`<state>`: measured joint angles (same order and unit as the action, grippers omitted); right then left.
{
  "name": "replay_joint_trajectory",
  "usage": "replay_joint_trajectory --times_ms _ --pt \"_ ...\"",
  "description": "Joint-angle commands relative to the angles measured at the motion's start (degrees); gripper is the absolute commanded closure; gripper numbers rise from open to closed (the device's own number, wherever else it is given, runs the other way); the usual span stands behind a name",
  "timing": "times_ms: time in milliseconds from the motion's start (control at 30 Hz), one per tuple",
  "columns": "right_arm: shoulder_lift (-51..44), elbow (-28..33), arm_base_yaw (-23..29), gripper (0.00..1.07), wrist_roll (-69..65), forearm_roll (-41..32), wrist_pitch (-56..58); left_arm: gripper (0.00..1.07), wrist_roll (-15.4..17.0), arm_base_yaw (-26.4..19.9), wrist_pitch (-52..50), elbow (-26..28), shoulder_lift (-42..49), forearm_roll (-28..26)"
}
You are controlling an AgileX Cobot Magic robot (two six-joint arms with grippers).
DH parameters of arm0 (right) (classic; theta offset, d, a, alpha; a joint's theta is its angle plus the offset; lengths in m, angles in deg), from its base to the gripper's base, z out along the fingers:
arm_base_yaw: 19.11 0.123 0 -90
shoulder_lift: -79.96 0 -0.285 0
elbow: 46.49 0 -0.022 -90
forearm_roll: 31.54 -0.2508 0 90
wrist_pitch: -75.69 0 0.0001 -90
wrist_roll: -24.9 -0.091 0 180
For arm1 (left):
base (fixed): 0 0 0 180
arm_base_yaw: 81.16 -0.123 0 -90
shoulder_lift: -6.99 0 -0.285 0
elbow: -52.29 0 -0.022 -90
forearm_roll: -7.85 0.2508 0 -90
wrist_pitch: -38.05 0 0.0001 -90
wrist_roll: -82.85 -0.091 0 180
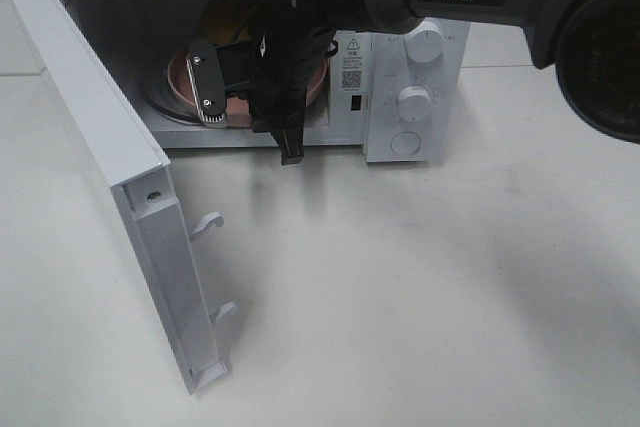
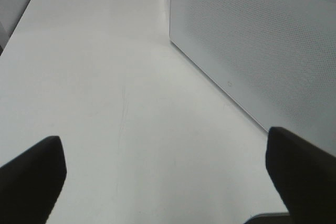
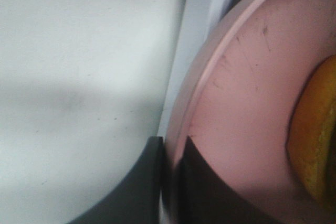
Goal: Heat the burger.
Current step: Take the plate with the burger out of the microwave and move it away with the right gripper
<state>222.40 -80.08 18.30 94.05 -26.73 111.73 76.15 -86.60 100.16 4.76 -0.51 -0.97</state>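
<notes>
My right gripper (image 3: 170,182) is clamped on the plate (image 3: 247,108) rim inside the microwave (image 1: 400,97). The burger (image 3: 312,140) sits on the plate, mostly hidden by my arm. My left gripper (image 2: 165,182) hangs wide apart, beside the door (image 2: 262,40).

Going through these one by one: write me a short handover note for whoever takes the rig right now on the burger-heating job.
Right gripper: shut on the pink plate rim, at the microwave opening.
Left gripper: open, empty, over bare table beside the microwave door.
Burger: on the plate, inside the cavity.
Done: door open, plate in the oven.
Left: release, withdraw, close door, set the dials.
</notes>
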Motion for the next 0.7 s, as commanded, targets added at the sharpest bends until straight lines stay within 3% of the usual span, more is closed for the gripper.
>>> replay_joint_trajectory --times_ms 33,367,700 --pt "-3.0 4.1 0.6 1.07 4.5 -0.1 -0.5 0.09 0.3 -0.2 -0.6 -0.1 0.5 -0.1" --pt "-11.0 15.1 0.6 1.07 10.7 -1.1 -8.8 0.09 0.3 -0.2 -0.6 -0.1 0.5 -0.1" --pt "-17.9 23.8 0.6 1.07 23.2 -9.2 -10.0 0.09 0.3 -0.2 -0.6 -0.1 0.5 -0.1"
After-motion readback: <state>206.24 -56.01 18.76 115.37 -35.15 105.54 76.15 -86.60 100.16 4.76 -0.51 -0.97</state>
